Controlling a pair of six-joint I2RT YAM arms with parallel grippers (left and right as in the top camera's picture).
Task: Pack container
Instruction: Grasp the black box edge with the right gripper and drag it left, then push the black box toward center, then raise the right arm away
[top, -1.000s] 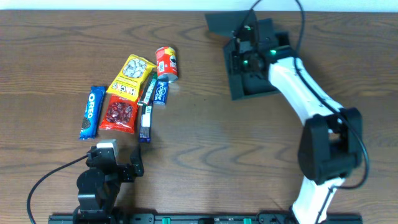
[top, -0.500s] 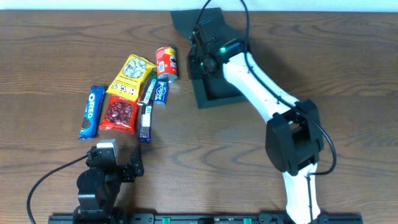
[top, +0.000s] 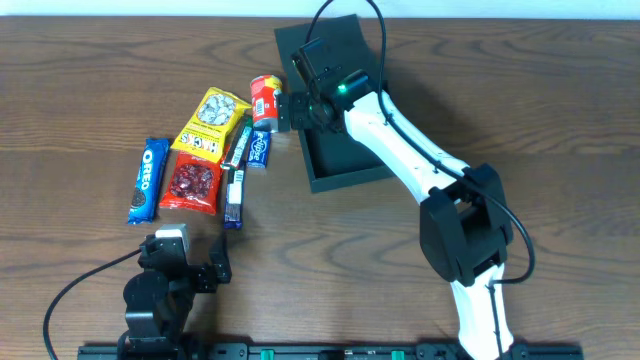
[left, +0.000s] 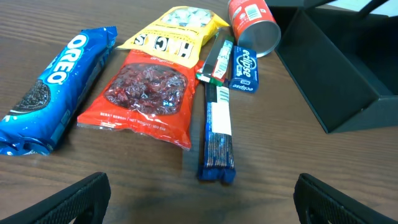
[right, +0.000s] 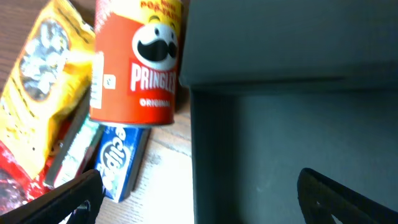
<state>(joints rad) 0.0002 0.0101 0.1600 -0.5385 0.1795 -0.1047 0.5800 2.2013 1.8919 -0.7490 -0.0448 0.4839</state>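
Right gripper (top: 292, 110) is released, fingers (right: 323, 190) spread wide with nothing between them but air and the container's left wall. I cannot tell whether either pad touches that wall. The container (top: 345, 180) sits open on the wooden table (top: 400, 250), its flap lid (top: 330, 35) thrown back on the far side, my right arm reaching across it.

Just left of the container, beside my right gripper, lies the Pringles can (top: 267, 101) on its side. Below the can, close to the container's left wall, is the blue Eclipse gum pack (top: 259, 148). Further left comes a thin green-and-dark stick pack (top: 238, 143), with a dark blue bar (top: 233, 197) end to end below it. Beyond those, the yellow packet (top: 212, 122) overlaps the red packet of dried berries (top: 191, 184). Farthest from the container lies the Oreo pack (top: 147, 180).

Left gripper (left: 205, 205), well apart from the container at the table's near edge, gapes wide, empty, facing the snacks.
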